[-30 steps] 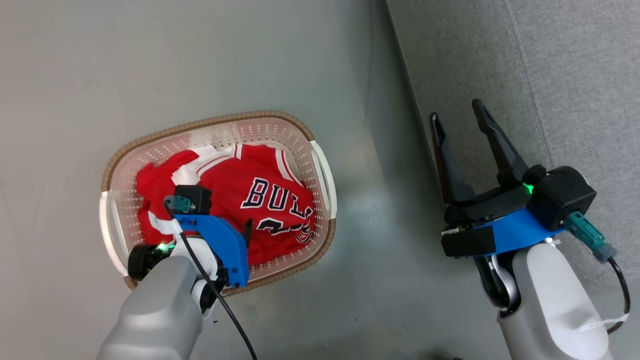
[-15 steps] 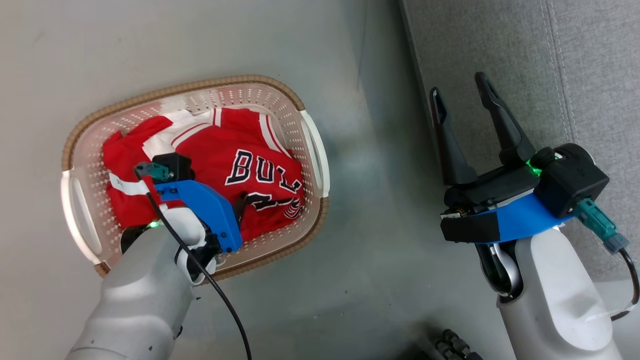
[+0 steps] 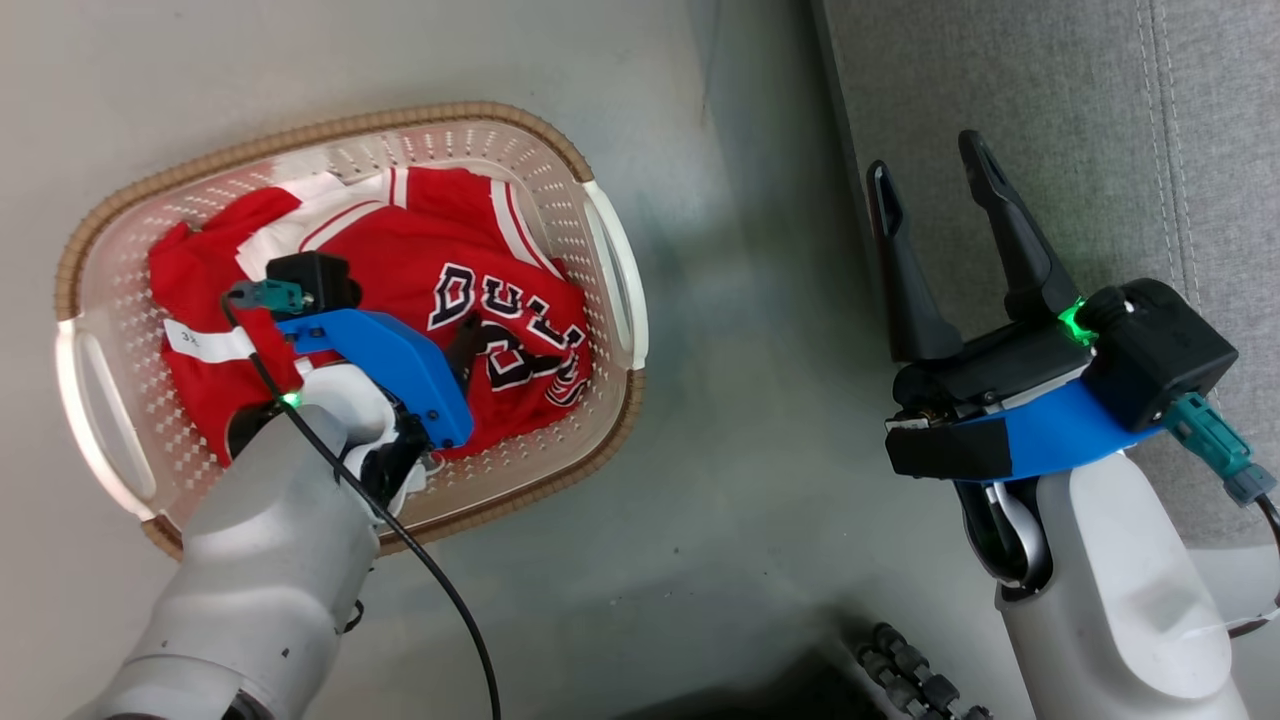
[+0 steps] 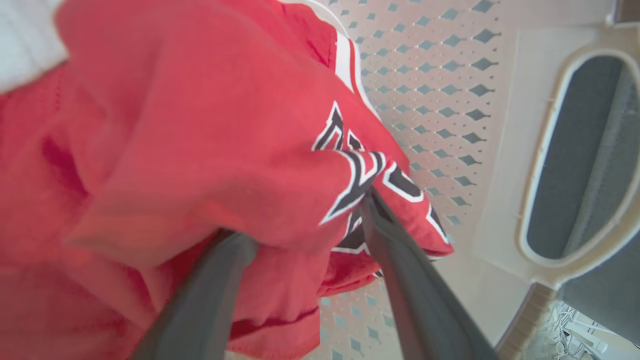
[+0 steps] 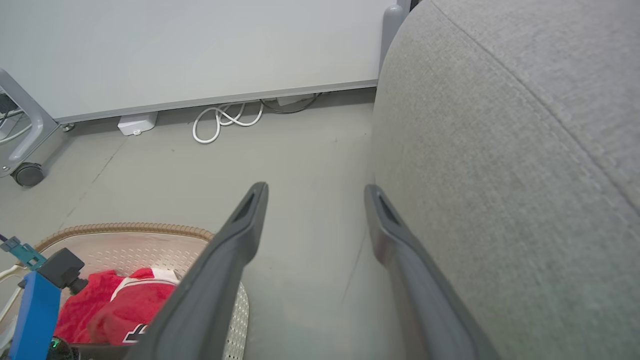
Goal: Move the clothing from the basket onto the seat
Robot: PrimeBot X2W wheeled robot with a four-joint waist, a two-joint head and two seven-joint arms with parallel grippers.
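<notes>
Left gripper (image 4: 305, 220) is fully spread and down in the basket (image 3: 330, 125). Both fingers (image 4: 400, 260) push into the jersey (image 4: 225, 125), with a bunched fold of red cloth and the black-and-white lettering sitting between them, nothing clamped. The left wrist view shows one fingertip going under the fold and the other lying along the lettering. The head view shows one dark finger of the left gripper (image 3: 440, 340) beside the blue wrist bracket, over the jersey's middle. All clothing is in the basket: the jersey (image 3: 480, 260) is on top towards the seat side, and the plainer red piece (image 3: 190, 270) is crumpled against the far-left wall. The left wrist view also gives the perforated basket wall (image 4: 440, 75) and the handle cut-out (image 4: 575, 150) just beyond the cloth. Right gripper (image 3: 925, 160) is released, jaws wide, gripping nothing, hanging above the floor (image 3: 750, 500) at the edge of the seat (image 3: 1050, 120), well apart from the basket. In its own view the right gripper (image 5: 315, 190) frames bare floor, with the seat's (image 5: 500, 175) rounded grey side close on one flank and the basket rim (image 5: 125, 227) with red cloth low on the other. Beyond that, the right wrist view has a white cable coil (image 5: 225, 120) along a pale wall panel (image 5: 200, 45) and a caster wheel (image 5: 27, 174).
</notes>
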